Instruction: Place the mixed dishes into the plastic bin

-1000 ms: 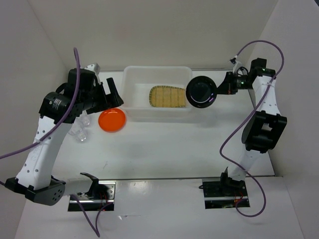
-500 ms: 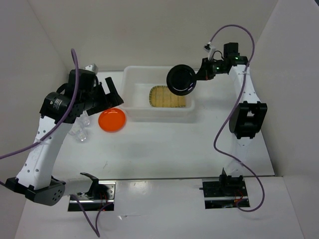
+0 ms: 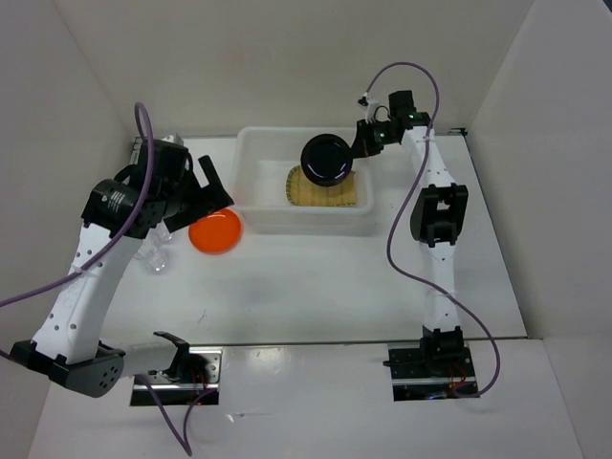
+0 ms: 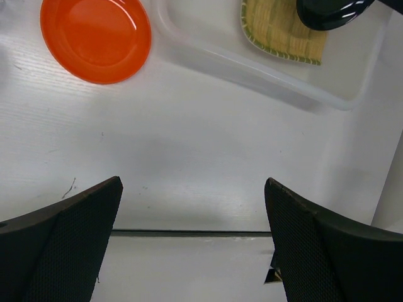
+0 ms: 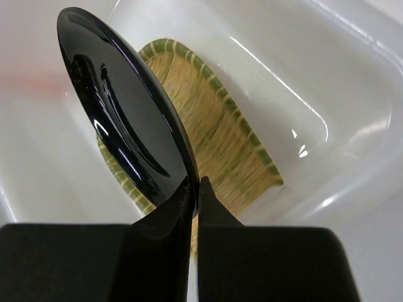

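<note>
My right gripper (image 3: 354, 153) is shut on the rim of the glossy black plate (image 3: 326, 160) and holds it tilted above the plastic bin (image 3: 256, 143). In the right wrist view the gripper (image 5: 196, 184) pinches the plate (image 5: 123, 119) over the tan bamboo tray (image 5: 217, 135), which lies inside the bin (image 5: 315, 75). The tray (image 3: 335, 193) is partly hidden by the plate from above. The orange plate (image 3: 214, 230) lies on the table left of the bin. My left gripper (image 3: 212, 186) is open and empty above it; the left wrist view shows the orange plate (image 4: 96, 39), bin (image 4: 352, 88) and tray (image 4: 277, 31). Clear cups (image 3: 153, 256) stand left of the orange plate.
White walls enclose the table at the back and both sides. The arm bases and mounting plates (image 3: 177, 368) sit along the near edge. A purple cable (image 3: 406, 239) hangs beside the right arm.
My right gripper has carried the black plate leftward from beyond the bin's right end to above the tray inside it. The left arm has shifted slightly.
</note>
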`<state>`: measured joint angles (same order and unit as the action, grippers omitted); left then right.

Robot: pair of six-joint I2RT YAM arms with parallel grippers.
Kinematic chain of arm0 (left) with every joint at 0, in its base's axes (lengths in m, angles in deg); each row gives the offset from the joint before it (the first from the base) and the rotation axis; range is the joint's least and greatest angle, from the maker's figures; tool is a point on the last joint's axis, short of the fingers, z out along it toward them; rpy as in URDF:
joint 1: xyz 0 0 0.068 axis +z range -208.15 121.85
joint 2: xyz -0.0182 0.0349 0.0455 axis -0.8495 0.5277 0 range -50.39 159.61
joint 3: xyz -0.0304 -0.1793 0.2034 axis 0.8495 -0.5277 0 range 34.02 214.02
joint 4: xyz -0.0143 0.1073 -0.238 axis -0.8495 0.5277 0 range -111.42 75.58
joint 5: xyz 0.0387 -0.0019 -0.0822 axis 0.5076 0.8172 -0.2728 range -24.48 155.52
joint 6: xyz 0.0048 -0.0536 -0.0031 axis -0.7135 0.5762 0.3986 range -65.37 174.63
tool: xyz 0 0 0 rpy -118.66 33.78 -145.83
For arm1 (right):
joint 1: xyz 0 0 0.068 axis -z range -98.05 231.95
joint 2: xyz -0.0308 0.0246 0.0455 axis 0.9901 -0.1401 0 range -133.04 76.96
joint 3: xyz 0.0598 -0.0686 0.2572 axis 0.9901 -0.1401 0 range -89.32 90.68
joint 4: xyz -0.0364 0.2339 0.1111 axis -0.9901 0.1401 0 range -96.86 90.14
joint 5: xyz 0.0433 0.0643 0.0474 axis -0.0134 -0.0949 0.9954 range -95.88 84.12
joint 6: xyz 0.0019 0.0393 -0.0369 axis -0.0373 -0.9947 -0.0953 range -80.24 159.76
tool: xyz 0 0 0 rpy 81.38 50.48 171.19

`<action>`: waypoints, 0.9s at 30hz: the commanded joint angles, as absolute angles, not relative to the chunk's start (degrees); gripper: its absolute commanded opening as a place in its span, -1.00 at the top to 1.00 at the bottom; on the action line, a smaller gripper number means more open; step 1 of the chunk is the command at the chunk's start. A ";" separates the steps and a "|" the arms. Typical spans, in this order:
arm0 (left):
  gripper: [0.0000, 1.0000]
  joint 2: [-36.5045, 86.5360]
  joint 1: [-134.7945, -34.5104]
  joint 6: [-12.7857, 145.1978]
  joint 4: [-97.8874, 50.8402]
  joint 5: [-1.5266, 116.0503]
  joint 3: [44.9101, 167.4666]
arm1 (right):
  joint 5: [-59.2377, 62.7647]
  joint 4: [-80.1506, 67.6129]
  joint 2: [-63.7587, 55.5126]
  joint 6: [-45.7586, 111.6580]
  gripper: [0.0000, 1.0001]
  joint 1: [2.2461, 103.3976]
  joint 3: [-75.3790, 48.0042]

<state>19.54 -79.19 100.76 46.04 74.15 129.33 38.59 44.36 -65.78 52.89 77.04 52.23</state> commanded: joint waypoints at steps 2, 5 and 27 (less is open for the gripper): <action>-1.00 18.25 -78.90 104.19 48.27 76.42 128.85 | 37.19 43.14 -70.06 50.93 1.00 74.22 61.93; -1.00 18.25 -78.90 105.33 48.80 76.94 128.33 | 35.35 44.98 -72.62 50.93 1.00 72.82 64.83; -1.00 16.59 -78.90 106.92 48.80 79.67 126.66 | 28.85 64.50 -85.47 49.26 -0.25 70.79 89.80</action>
